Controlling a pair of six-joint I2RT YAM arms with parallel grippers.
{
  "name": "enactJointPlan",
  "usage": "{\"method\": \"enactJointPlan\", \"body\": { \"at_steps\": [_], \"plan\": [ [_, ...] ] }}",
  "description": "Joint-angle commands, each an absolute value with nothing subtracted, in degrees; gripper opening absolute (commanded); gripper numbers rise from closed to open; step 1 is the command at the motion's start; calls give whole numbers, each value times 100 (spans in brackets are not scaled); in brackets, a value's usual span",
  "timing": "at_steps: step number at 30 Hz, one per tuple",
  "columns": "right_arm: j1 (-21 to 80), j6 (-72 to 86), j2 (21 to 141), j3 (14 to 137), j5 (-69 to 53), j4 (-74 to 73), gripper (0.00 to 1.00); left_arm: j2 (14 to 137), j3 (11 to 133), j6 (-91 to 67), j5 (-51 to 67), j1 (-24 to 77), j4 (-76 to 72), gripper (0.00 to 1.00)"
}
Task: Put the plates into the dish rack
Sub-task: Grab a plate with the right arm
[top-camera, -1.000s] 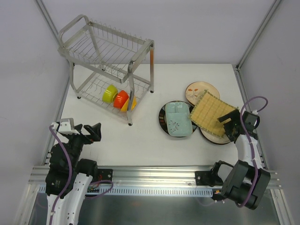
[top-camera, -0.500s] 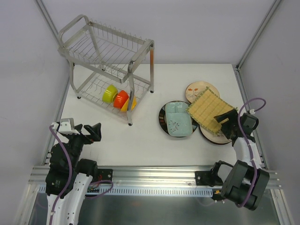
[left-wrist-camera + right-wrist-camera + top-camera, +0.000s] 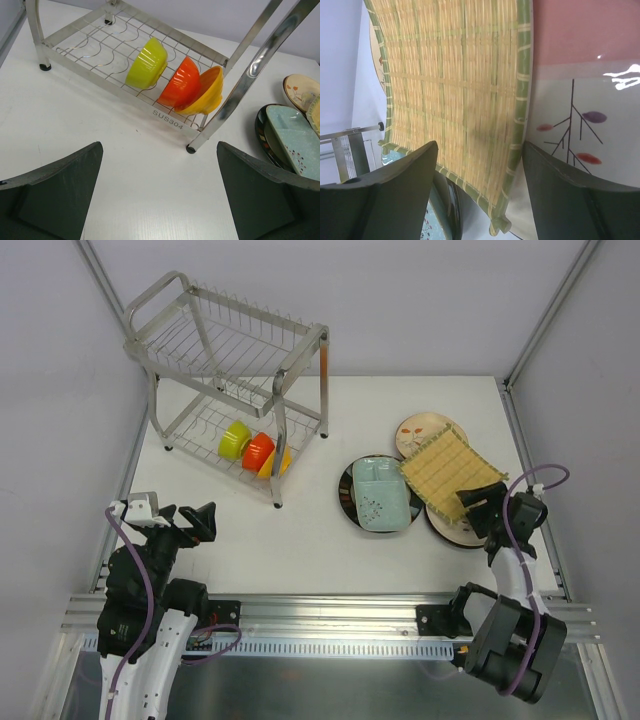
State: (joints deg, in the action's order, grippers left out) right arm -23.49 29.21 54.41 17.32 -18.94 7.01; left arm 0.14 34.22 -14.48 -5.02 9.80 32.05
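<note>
Waiting at the far left, the left gripper [image 3: 188,515] hangs above the table with its fingers spread wide and nothing between them. It points toward the rack [image 3: 279,400], which stands at the back left. No plate is in the rack yet, and three bowls [image 3: 258,450] fill part of its lower shelf.

That crowding is the first risk. A plate steered low could knock the bowls or strike a front post, and a hard push might slide the whole rack.

Right of centre, the teal plate [image 3: 380,495] lies on a dark round plate [image 3: 345,495]. Just beside them, the yellow plate [image 3: 445,468] sits tilted over the pile. Its far corner overlaps the floral plate [image 3: 420,430] and its near side is above a pink-and-cream plate [image 3: 455,530].

The right gripper [image 3: 478,502] is starting to close on the yellow plate at its near edge, with its fingers still well apart on either side of the rim. The edge between them is in the wrist view.

I judge this coming hold to be the main hazard. With only one edge gripped, the plate could swing or slip during the long carry leftward. It could then drop onto the dishes beneath, or its low corner could catch the teal plate and drag it.
</note>
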Motion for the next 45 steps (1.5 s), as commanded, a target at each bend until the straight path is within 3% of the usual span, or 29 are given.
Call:
{"method": "enactJointPlan", "body": {
  "at_steps": [1,12,22,32,38,45],
  "plan": [
    [-2399,3137,5441,1415,-1819,27,72,-44,3401,-1406,-483,1011,3076,99],
    [-2399,3454,4817,1415,-1924,-1002,73,149,3419,-1406,-466,1020,3076,99],
    [-2399,4008,5106,897,-2426,193,72,290,3428,-1389,-413,1011,3085,99],
    [-2399,3999,5300,677,-2031,738,66,395,3428,-1380,-387,1011,3085,99],
    [-2408,4008,5449,624,-1934,896,41,413,3436,-1371,-352,1011,3085,99],
    [-2400,4025,5134,668,-1899,800,22,387,3428,-1371,-334,1011,3085,99]
  ]
}}
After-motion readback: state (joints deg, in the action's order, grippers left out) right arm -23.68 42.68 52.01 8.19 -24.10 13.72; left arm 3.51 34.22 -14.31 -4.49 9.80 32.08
